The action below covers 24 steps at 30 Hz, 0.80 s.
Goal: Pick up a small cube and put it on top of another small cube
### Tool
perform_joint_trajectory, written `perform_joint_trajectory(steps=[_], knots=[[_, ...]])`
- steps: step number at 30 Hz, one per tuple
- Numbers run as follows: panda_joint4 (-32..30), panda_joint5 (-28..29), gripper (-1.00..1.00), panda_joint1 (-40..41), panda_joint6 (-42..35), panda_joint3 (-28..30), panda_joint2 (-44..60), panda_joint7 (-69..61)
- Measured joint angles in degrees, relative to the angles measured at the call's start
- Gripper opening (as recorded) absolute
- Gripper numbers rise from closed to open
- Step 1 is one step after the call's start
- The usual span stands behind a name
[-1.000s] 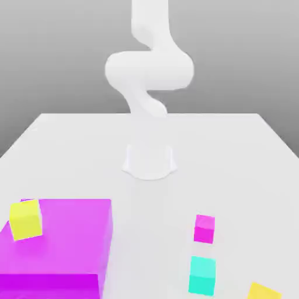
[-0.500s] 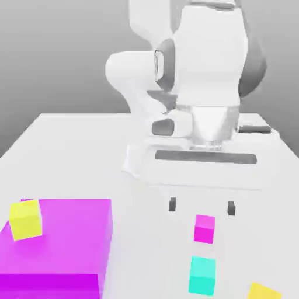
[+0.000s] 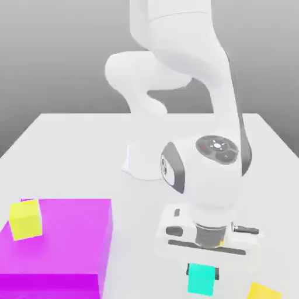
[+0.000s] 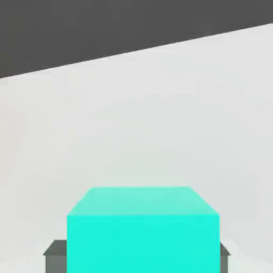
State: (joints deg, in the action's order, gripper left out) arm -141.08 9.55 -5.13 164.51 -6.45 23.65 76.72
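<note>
Lowered end effector (image 3: 202, 270), now clamped around small cyan cube (image 3: 201, 280)

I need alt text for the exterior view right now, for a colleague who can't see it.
The white robot arm's claw is shut on the small cyan cube near the front of the white table. A big magenta block with a small yellow cube on top of it sits at the view's left.

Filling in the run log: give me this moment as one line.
stage: grasp | pincer: shut on cyan cube | cube: on table | big magenta block: untouched
</note>
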Motion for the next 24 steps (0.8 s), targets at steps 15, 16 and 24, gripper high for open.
perform_joint_trajectory(steps=[15,16,24], knots=[[13.24,-1.69,-1.00,1.07,-19.74,-8.75,-5.83,-20.77],[15.30,-1.42,-1.00,0.91,-21.32,-9.48,-5.27,-23.20],[18.05,2.09,1.00,-1.31,-16.41,-7.70,2.64,-23.76]])
